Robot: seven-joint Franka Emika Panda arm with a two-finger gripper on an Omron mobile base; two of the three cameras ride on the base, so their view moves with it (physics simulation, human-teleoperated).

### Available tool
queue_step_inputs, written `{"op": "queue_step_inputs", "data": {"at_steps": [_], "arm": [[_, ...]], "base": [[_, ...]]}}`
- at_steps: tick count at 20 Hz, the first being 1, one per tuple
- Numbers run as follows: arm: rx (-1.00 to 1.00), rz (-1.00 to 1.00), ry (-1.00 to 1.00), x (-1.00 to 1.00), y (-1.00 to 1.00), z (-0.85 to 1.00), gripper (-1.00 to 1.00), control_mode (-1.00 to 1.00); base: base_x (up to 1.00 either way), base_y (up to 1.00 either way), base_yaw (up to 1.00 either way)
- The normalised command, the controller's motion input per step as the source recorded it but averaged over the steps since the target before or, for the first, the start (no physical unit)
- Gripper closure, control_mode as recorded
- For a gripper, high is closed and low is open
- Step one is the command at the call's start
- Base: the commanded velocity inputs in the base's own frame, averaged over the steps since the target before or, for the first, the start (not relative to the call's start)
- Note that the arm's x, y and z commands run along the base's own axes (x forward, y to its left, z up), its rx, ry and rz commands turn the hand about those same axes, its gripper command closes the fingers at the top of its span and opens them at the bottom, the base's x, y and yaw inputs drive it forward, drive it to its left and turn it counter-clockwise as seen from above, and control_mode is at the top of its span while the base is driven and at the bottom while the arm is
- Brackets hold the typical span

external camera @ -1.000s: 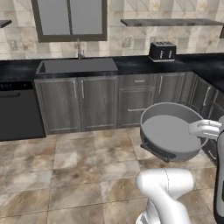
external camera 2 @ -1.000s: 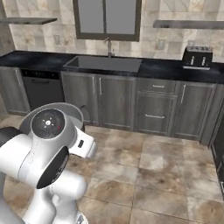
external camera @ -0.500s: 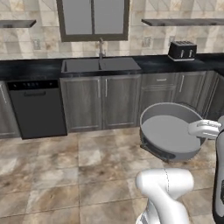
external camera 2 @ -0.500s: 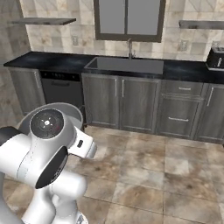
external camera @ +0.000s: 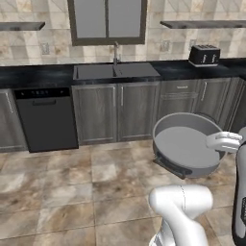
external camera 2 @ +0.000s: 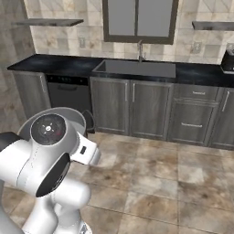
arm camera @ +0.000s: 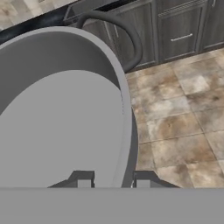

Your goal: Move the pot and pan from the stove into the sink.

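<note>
- The gripper is pinched onto the rim of the pot, one finger inside the wall and one outside, as the hand view shows.
- The pot hangs in the air over the tiled floor, carried by nothing but the arm; its mouth is tipped toward the left base camera, so the pale interior faces us (a loop handle shows on the far side in the hand view).
- In the right base view only a sliver of the pot's rim shows behind the arm's big white joint.
- The sink is set into the black counter under the window, with its faucet at the back edge; it lies well apart from the pot, across the floor.
- A dishwasher stands below the counter to the sink's left.
- A dark toaster sits on the counter toward its right end.
</note>
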Motion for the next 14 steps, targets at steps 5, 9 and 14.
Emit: {"op": "queue_step_inputs", "data": {"at_steps": [5, 9, 14], "arm": [[0.00, 0.00, 0.00, 0.00, 0.00, 0.00, 1.00, 1.00], [0.00, 0.00, 0.00, 0.00, 0.00, 0.00, 1.00, 1.00], [0.00, 0.00, 0.00, 0.00, 0.00, 0.00, 1.00, 1.00]], "base": [[0.46, 0.19, -0.03], [0.88, 0.43, -0.07], [0.92, 0.46, -0.08]]}}
